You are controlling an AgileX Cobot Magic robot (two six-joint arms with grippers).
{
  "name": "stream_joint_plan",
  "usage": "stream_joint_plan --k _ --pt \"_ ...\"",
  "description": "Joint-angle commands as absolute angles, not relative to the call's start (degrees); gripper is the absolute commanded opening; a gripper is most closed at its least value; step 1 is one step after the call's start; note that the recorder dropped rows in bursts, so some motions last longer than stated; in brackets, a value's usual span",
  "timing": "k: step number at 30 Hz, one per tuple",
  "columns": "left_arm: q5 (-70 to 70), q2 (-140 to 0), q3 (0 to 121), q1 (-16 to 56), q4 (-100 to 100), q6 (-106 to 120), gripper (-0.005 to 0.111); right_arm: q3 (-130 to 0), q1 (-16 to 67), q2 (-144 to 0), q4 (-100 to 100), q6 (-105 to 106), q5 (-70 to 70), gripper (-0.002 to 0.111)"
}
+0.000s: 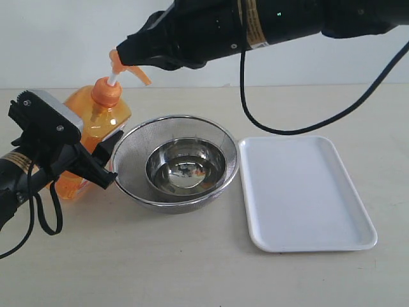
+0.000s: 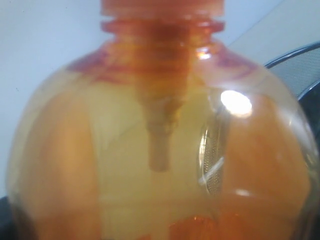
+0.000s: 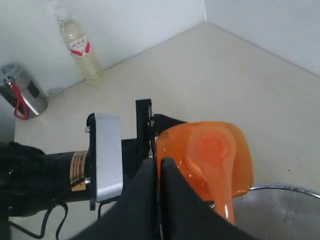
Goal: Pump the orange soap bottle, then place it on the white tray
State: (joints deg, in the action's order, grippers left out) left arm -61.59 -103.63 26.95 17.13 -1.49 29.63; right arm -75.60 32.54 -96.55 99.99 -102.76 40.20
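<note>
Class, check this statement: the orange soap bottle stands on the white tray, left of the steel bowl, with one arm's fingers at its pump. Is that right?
Not quite. The orange soap bottle stands on the table, not on the white tray, which lies on the other side of the steel bowl. The exterior view shows this. The rest of the statement stands.

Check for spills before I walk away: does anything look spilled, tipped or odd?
Nothing looks spilled. The orange soap bottle leans in the left end effector beside the mesh bowl, and no soap shows on the white tray or table.
</note>
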Motion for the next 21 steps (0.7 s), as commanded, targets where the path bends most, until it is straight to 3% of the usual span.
stream_joint_plan --k 1,16,21 --pt "-64.0 -102.7 27.3 17.1 -1.0 29.6 0.005 -72.3 32.7 -95.9 99.9 -102.6 39.8 0.000" --pt "-63.7 -102.7 27.3 17.1 -1.0 29.5 0.005 -69.8 32.7 -96.1 99.9 -99.8 28.1 0.000" --pt "-63.6 -102.7 27.3 17.1 -1.0 29.5 0.005 -69.8 32.7 -96.1 99.9 -98.7 34.0 0.000"
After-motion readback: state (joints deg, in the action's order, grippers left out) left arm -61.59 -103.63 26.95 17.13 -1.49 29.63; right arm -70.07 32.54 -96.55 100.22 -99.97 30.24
